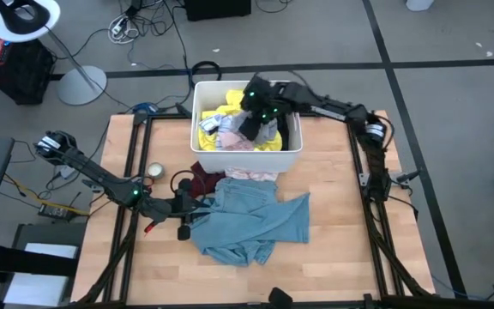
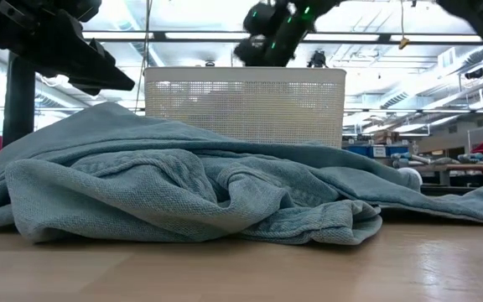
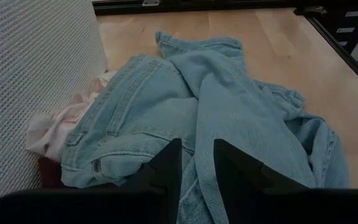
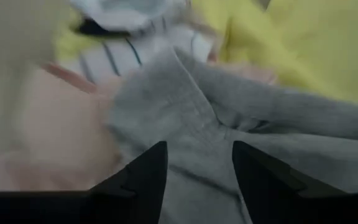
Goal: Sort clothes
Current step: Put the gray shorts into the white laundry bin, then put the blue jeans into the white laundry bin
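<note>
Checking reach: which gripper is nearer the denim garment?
Left. The left gripper sits at the edge of the denim garment on the table; the right gripper is over the white bin, above the clothes inside.

Clothes: crumpled light blue denim (image 1: pixel 251 219) just before the bin (image 1: pixel 292 159); maroon (image 1: pixel 202 180) and pink (image 1: pixel 251 175) pieces against it; yellow (image 1: pixel 213 120), grey (image 1: pixel 264 130) heaped inside.

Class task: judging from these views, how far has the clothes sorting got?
Done: a denim garment lies on the table, a maroon one beside it. In hand: the right gripper, jaws open, hangs over a grey garment in the bin. Left: yellow garment and others.
</note>
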Motion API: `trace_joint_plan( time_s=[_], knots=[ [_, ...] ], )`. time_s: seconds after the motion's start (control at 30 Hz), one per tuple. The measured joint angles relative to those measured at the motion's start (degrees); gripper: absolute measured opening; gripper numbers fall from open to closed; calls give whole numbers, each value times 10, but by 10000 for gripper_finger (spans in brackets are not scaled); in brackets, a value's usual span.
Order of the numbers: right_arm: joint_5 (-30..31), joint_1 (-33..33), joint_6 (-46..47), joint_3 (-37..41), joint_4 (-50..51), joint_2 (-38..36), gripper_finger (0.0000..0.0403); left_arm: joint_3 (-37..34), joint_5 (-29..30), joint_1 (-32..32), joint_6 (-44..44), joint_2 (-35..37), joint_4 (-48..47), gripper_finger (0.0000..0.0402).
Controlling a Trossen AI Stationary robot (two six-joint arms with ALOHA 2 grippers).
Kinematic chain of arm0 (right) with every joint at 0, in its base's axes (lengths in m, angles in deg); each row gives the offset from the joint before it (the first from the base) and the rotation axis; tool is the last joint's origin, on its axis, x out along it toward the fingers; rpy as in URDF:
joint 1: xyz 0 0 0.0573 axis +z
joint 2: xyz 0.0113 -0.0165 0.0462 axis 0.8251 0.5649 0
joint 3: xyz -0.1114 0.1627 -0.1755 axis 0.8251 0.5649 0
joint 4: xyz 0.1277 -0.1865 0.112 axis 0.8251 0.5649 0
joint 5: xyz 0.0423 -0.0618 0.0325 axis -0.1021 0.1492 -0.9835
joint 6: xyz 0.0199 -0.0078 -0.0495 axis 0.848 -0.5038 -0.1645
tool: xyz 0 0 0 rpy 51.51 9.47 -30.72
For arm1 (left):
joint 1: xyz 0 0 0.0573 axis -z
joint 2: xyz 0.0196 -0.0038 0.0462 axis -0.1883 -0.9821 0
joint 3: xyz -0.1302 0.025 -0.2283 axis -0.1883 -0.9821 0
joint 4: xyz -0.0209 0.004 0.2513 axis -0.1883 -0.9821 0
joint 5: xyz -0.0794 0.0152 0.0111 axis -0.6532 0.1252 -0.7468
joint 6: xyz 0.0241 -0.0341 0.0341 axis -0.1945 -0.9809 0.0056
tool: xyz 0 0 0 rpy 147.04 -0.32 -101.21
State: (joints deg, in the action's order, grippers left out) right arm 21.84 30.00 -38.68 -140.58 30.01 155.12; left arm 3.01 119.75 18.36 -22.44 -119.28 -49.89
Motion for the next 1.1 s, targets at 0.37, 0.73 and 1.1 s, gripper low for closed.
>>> trace_joint_plan(
  time_s=[0.37, 0.73, 1.1],
  knots=[
    [35, 25, 5, 0, 17, -129, 183, 0, 0, 0, 0, 0, 1, 99],
    [67, 134, 19, -1, 88, -181, 176, 0, 0, 0, -2, 0, 1, 99],
    [108, 266, 25, -1, 98, -179, 175, 0, -2, 0, -4, 0, 1, 99]
  ],
)
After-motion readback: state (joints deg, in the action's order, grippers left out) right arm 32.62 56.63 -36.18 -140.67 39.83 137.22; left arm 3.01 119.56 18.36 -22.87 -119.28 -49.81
